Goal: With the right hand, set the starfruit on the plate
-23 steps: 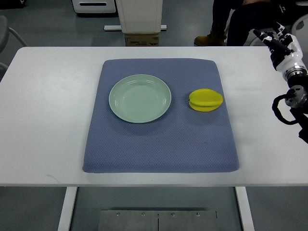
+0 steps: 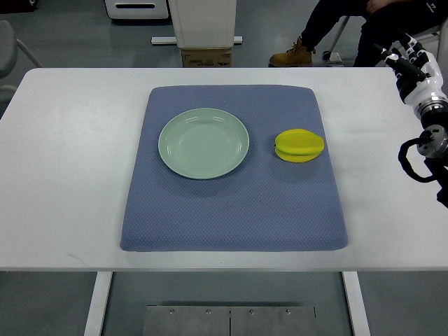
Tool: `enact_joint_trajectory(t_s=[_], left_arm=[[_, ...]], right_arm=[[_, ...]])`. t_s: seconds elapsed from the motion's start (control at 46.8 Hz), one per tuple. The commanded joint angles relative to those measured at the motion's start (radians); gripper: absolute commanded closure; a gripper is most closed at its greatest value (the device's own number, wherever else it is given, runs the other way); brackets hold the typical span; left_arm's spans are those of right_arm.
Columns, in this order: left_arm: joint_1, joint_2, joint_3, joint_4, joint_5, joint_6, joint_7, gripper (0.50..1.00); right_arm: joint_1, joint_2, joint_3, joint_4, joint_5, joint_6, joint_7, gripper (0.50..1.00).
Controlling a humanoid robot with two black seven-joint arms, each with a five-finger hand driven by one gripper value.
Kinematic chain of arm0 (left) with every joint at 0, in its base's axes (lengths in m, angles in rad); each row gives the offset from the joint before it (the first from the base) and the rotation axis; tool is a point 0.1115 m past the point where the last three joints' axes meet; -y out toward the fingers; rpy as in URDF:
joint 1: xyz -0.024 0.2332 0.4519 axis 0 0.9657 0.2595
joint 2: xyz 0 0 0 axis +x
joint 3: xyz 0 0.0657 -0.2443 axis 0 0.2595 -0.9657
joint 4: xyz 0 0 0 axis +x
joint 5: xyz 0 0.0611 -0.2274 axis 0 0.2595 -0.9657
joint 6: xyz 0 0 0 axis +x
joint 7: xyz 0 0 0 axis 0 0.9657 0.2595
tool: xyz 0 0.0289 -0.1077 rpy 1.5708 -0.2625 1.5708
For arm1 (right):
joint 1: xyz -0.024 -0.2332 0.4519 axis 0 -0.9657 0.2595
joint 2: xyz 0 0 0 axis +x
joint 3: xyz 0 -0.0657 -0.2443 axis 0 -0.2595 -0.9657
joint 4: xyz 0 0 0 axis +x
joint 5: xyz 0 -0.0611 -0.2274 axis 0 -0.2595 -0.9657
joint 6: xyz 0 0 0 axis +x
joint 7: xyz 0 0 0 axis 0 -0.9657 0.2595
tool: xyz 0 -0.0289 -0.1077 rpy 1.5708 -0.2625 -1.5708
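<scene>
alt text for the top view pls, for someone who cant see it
A yellow starfruit lies on a blue mat just right of an empty pale green plate, on a white table. The robot's right hand is raised at the far right edge, holding nothing.

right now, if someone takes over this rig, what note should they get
Right hand: raised at the table's far right edge, holding nothing, well clear of the fruit; whether its fingers are open is hard to tell.
Left hand: out of view.
Starfruit: lies on the blue mat, just right of the plate, not touching it.
Plate: pale green, empty, on the mat's upper middle.
Done: nothing yet; the fruit is ungrasped.
Left: reach in with the right hand, grasp the starfruit, carry it left, set it on the plate.
</scene>
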Motion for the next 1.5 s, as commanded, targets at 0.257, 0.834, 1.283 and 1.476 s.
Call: enact_joint_trajectory(t_s=[0.257, 0.834, 1.283, 1.476], left_arm=[[0.000, 0.000, -0.001, 0.000, 0.000, 0.001, 0.000, 0.500], [0.000, 0.000, -0.001, 0.000, 0.000, 0.000, 0.000, 0.500], [0.000, 0.000, -0.001, 0.000, 0.000, 0.000, 0.000, 0.500], [0.000, 0.000, -0.001, 0.000, 0.000, 0.000, 0.000, 0.500]], right_arm=[[-0.024, 0.006, -0.002, -0.003, 0.000, 0.000, 0.008, 0.500], [-0.124, 0.011, -0.002, -0.009, 0.002, -0.005, 0.012, 0.500], [-0.109, 0.028, -0.006, -0.008, -0.002, -0.003, 0.012, 0.500], [-0.078, 0.012, -0.012, -0.003, -0.009, 0.058, 0.006, 0.500]])
